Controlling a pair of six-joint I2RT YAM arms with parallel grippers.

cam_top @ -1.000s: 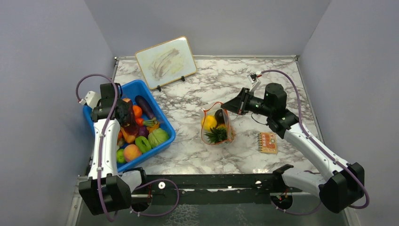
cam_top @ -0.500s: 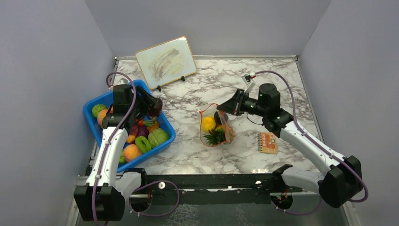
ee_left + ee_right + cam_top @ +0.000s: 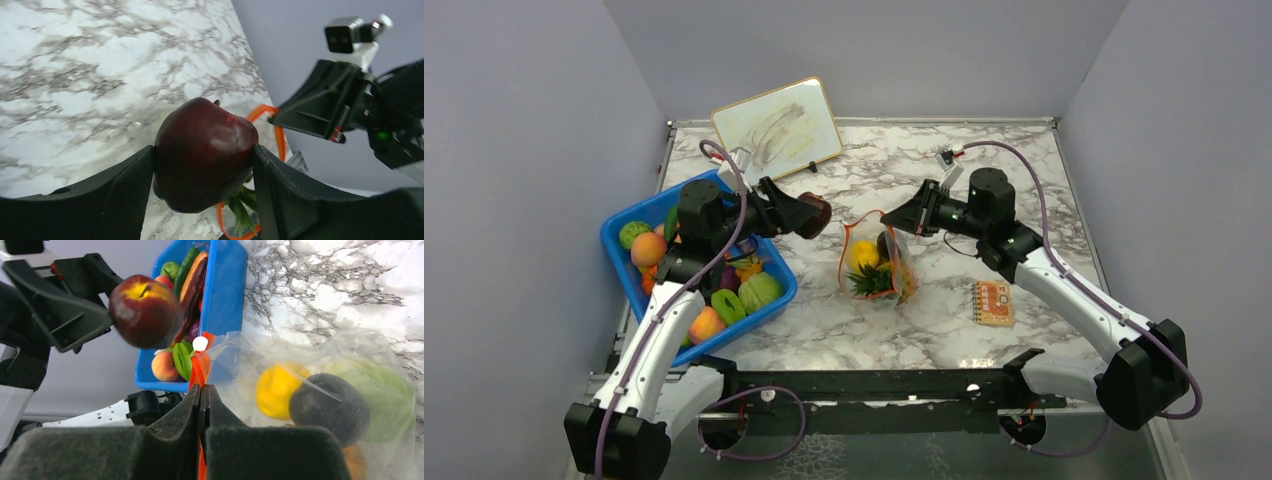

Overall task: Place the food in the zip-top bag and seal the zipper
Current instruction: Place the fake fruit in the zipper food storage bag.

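My left jaws grip a dark red apple [image 3: 205,152], held above the bench [image 3: 944,310] between the blue tub [image 3: 786,287] and the zip-top bag [image 3: 871,270]. My right jaws pinch tight on the zipper [image 3: 200,365] at the bag's rim, mouth open. I see yellow, dark and leafy food [image 3: 864,255] inside. The bag's base seems to rest on the bench, though I can't be sure.
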